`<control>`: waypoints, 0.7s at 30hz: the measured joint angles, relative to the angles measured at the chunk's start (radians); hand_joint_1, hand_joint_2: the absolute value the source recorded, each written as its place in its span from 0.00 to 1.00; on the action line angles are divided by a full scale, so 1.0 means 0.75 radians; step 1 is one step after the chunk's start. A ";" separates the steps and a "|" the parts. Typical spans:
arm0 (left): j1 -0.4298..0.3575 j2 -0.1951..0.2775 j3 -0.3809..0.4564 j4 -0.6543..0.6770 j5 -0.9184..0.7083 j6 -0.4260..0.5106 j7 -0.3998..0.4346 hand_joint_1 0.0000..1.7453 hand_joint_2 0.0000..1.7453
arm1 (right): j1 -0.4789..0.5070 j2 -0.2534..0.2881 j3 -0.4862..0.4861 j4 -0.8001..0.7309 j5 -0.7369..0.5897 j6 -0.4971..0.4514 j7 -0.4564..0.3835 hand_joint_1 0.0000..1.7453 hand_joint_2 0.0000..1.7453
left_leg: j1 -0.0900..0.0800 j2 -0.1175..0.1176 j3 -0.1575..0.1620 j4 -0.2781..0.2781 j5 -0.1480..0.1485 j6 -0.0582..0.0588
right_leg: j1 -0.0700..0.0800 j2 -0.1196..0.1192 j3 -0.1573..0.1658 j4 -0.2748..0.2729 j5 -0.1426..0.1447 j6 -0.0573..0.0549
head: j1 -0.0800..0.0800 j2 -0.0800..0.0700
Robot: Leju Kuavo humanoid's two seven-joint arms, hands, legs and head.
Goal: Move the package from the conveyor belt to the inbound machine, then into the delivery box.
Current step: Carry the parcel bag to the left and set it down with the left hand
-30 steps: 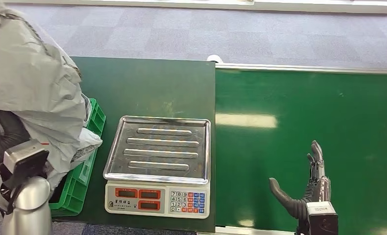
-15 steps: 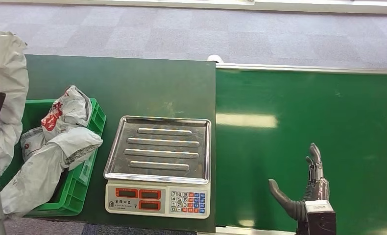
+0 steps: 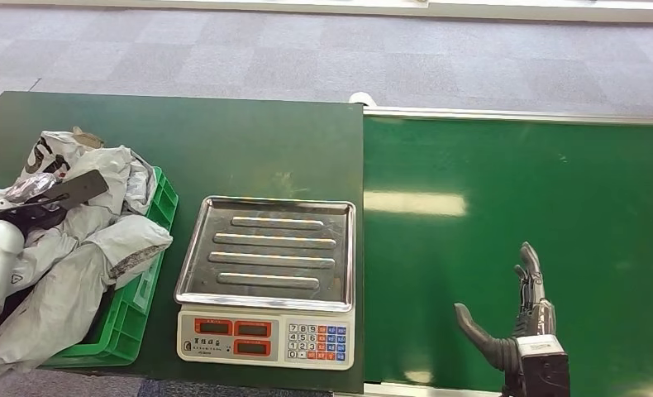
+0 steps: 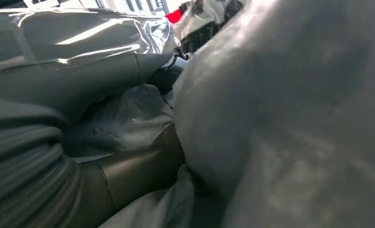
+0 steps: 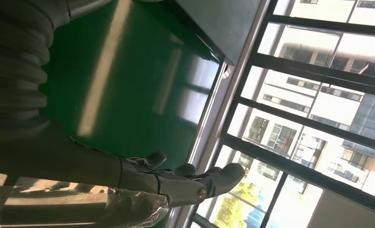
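Note:
Several grey plastic packages [image 3: 83, 265] lie heaped in the green delivery box [image 3: 137, 310] at the left of the table. My left hand [image 3: 46, 203] is down among them. In the left wrist view its thumb [image 4: 133, 173] presses against a grey package [image 4: 280, 118] that hides the fingers. The inbound machine, a scale with a bare steel tray [image 3: 269, 248] and a keypad [image 3: 316, 341], stands beside the box. My right hand [image 3: 517, 318] hovers over the bare green conveyor belt [image 3: 513, 198] with its fingers [image 5: 195, 183] spread, holding nothing.
The scale and box stand on a dark green table [image 3: 224, 141] that meets the conveyor's left end. Grey carpet [image 3: 307, 50] lies beyond both. Windows [image 5: 309, 95] appear past the belt's edge in the right wrist view.
My left arm has swung left and down, bringing the big grey package from in front of the camera into the green box. The right hand has stayed put.

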 joint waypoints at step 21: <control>0.198 -0.067 0.161 -0.414 -0.177 0.994 0.205 0.00 1.00 | 0.001 0.041 -0.033 -0.008 0.048 -0.008 0.056 0.00 1.00 | 0.000 0.003 0.000 0.000 -0.001 0.000 | 0.000 0.002 -0.002 0.000 -0.001 0.000 | 0.000 0.000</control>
